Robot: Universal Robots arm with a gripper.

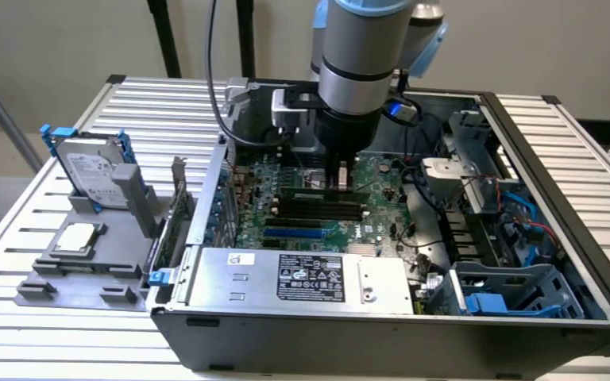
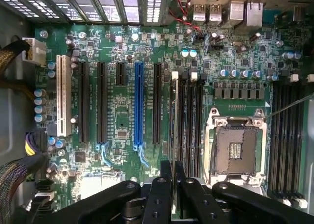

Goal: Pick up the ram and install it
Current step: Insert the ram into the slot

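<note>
Pick-up is looking done: the hand (image 2: 172, 181) is clamping narrow on the long, thin green circuit-board ram (image 2: 174, 136), seen edge-on between its fingers. Install is not done yet, by my read. The ram is hanging over the row of black memory slots (image 2: 189, 131) just beside the silver-framed empty CPU socket (image 2: 238, 148), apparently unseated. The grey-and-silver arm (image 1: 353, 71) is pointing straight down into the open black computer case (image 1: 390, 325), holding the ram parallel to the slots beside the socket.
</note>
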